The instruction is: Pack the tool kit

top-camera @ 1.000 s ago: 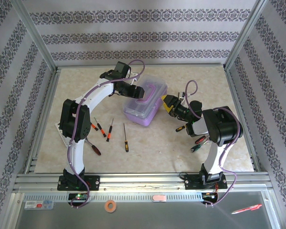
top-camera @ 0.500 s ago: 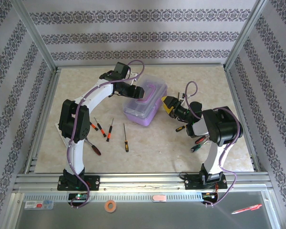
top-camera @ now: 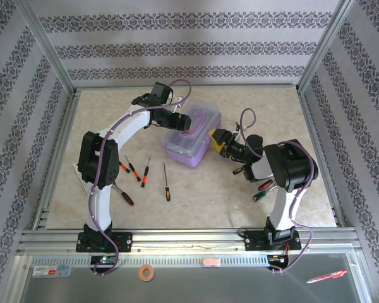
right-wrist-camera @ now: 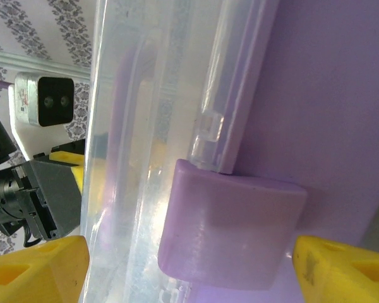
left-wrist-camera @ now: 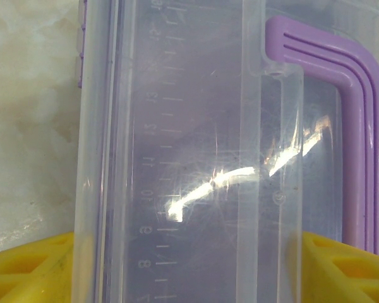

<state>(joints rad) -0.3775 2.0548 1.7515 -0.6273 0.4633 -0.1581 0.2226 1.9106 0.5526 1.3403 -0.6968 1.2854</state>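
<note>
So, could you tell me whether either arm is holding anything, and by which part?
The left fingers appear to clamp the clear lid across its raised top, beside the purple handle. The right fingers straddle the latch, open.

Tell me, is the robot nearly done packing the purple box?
No. Done: nothing seen packed; the lilac plastic case with a clear lid is shut. In hand: the left gripper straddles the lid, and the right gripper stands open around the purple latch. Left: small screwdrivers lie loose on the table, some left of the case, some by the right arm.
</note>
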